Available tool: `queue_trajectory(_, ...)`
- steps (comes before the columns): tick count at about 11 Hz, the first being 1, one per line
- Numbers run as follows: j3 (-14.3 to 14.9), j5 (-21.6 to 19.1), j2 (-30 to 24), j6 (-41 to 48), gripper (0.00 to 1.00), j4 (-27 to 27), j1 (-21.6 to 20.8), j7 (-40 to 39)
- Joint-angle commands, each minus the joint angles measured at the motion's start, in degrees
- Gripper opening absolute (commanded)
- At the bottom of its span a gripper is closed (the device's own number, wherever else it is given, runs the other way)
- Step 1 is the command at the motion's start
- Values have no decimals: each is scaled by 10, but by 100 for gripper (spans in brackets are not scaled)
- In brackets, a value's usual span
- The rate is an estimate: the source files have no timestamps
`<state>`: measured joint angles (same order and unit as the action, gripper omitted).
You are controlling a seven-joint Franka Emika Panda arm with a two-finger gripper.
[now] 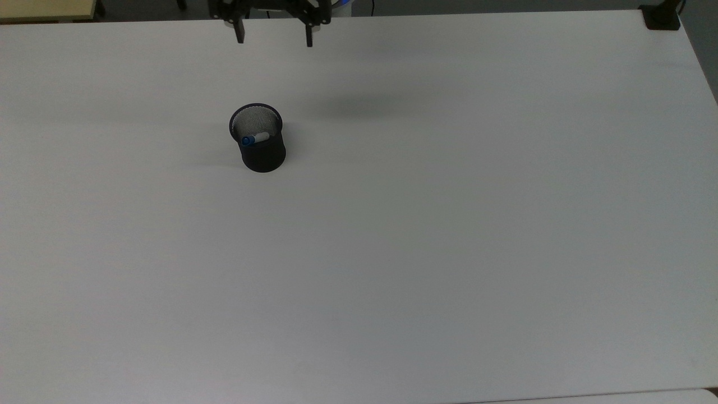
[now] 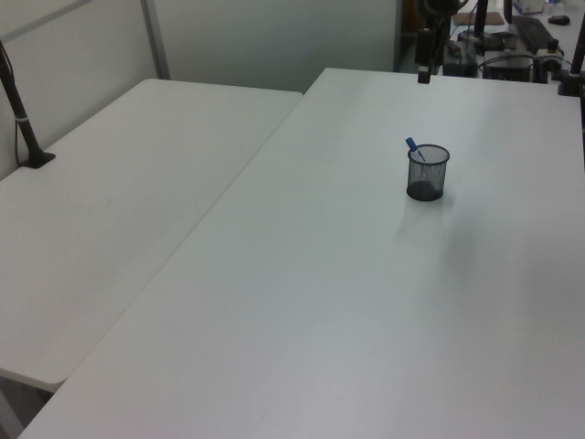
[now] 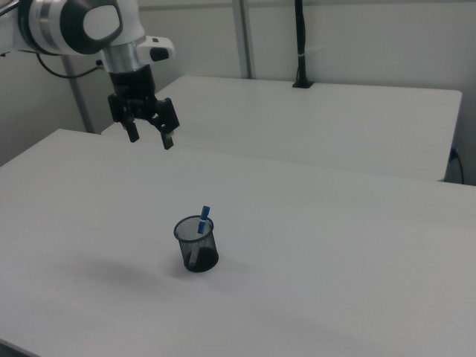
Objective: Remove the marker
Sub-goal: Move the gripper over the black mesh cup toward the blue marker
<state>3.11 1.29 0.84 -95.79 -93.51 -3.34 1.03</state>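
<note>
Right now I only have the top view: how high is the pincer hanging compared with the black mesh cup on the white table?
Observer: In the right view the pincer hangs well above the white table, clearly higher than the rim of the black mesh cup.
Operator: Does the marker stick out of the cup?
Observer: Yes. The slim white marker with a blue cap stands cap up, and the cap clears the rim.
Operator: Which way does it lean?
Observer: In the left view its cap tilts toward the left view's left.
</note>
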Motion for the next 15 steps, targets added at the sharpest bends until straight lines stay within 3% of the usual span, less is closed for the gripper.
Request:
queue_trajectory(1, 1, -9, 18, 3, 100, 13, 39, -31)
queue_trajectory(5, 1, -9, 50, -60, 100, 9, 84, -60)
queue_trajectory(9, 1, 10, 84, -90, 100, -14, 89, -61)
queue_trajectory(10, 1, 12, 87, -98, 97, -25, 89, -61)
queue_trajectory(13, 0, 17, 109, -120, 72, -36, 85, -60)
queue_trajectory(15, -2, 18, 125, -122, 60, -36, 83, -60)
